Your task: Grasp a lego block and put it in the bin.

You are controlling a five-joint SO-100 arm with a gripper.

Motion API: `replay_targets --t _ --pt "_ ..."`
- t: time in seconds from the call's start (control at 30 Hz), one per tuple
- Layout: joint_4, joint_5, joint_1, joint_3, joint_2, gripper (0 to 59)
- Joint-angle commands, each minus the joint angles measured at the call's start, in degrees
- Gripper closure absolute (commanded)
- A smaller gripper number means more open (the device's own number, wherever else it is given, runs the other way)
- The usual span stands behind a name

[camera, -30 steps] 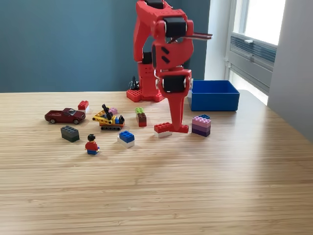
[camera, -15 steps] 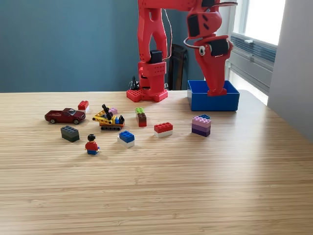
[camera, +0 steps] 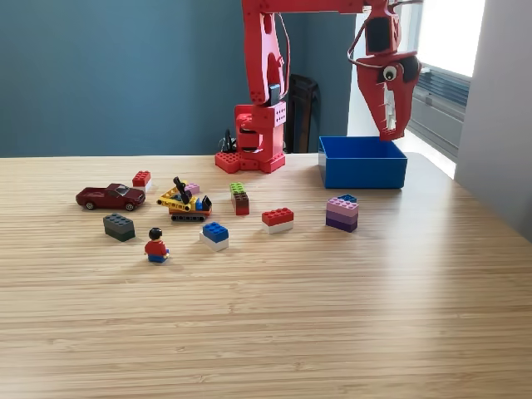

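The blue bin (camera: 363,173) stands at the back on the exterior view's right. My red gripper (camera: 389,131) hangs above its right half, pointing down. The fingertips are slightly apart and I see nothing between them. Lego blocks lie on the wooden table: a red-on-white one (camera: 278,219), a blue-on-white one (camera: 214,235), a purple stack (camera: 342,213), a green-and-brown one (camera: 239,199), a small red one (camera: 141,179) and a dark grey one (camera: 119,226).
The arm's red base (camera: 249,150) stands at the back centre. A dark red toy car (camera: 110,196), a yellow toy vehicle (camera: 184,202) and a minifigure (camera: 155,245) sit among the blocks. A window and a wall edge run along the right.
The gripper rose from the red-on-white block, swung right over the bin, then lifted higher. The red-on-white block stayed on the table.
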Motion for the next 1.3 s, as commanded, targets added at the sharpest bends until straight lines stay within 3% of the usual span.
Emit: replay_targets --t 0.03,0.33,0.7,0.9,1.03,1.2,1.3 --pt "2.0 0.0 -7.3 -3.3 4.1 58.6" --pt "3.2 -1.7 -12.7 0.5 4.1 58.6" --pt "3.2 -8.4 -12.7 2.9 4.1 58.3" --pt "3.2 -10.3 -12.7 3.7 4.1 36.6" --pt "3.3 -10.6 -12.6 3.9 4.3 30.5" --pt "3.3 -9.8 -12.4 3.7 4.4 33.3" --pt "3.3 -7.6 -11.0 2.2 4.2 41.9"
